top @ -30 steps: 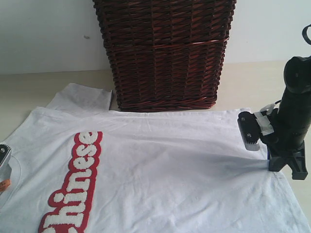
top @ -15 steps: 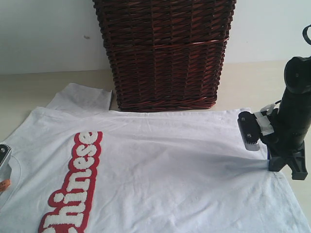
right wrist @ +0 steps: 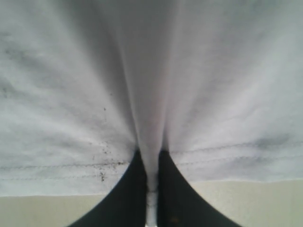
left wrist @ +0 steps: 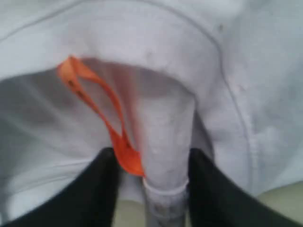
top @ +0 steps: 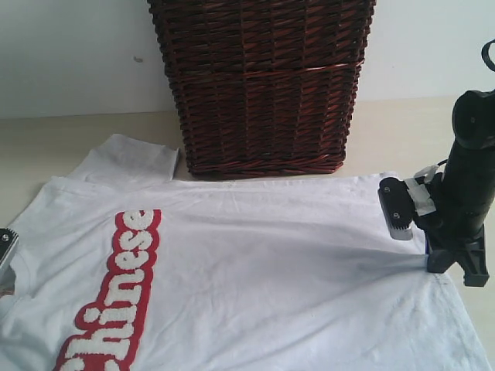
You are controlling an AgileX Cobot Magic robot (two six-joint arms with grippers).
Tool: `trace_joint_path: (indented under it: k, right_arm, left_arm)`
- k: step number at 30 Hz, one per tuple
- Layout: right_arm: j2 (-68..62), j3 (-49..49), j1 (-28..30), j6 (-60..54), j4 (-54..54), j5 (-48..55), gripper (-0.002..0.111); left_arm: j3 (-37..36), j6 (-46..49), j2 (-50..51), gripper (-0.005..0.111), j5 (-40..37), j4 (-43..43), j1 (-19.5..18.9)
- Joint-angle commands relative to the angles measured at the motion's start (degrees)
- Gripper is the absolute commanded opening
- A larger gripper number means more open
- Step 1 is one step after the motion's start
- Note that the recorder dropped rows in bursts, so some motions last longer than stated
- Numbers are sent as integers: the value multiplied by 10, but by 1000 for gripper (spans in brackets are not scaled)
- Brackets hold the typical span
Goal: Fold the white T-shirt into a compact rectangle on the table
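The desk (top: 69, 135) carries the white T-shirt (top: 263, 263), spread flat in front of the basket (top: 263, 85) at 12 o'clock. At 3 o'clock the right tool (right wrist: 150, 161) pinches the hem (right wrist: 61, 172). At 8 o'clock the left tool (left wrist: 151, 165) clamps the collar (left wrist: 189, 52) beside the orange tag (left wrist: 127, 158). Both should rise together, keeping the cloth taut. Against half a second ago, the collar side has slid toward 8 o'clock, perhaps lifting; the right tool holds place.

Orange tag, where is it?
Left wrist view: the orange tag hangs inside the collar of the white T-shirt, beside the fold pinched in the left tool.
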State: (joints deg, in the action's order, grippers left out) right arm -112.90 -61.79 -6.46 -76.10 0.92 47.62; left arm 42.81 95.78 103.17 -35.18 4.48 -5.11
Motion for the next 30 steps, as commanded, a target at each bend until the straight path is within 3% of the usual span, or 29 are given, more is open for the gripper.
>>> trace_joint_path:
  k: [1,8,16,25,30]
  right_arm:
    - [-10,9,1,22,-15,-14,0]
    - [4,-15,1,64,-32,11,0]
    - [123,-15,1,75,-36,26,0]
    - [309,-15,1,100,-38,85,0]
    - [410,-15,1,109,-40,118,0]
  left_arm:
    - [-14,-27,42,1,70,9,-3]
    - [-9,-87,11,1,72,55,21]
    - [45,-296,-122,1,21,103,38]
    - [116,-528,-304,0,-61,118,-3]
    - [118,-580,-416,0,-89,120,-31]
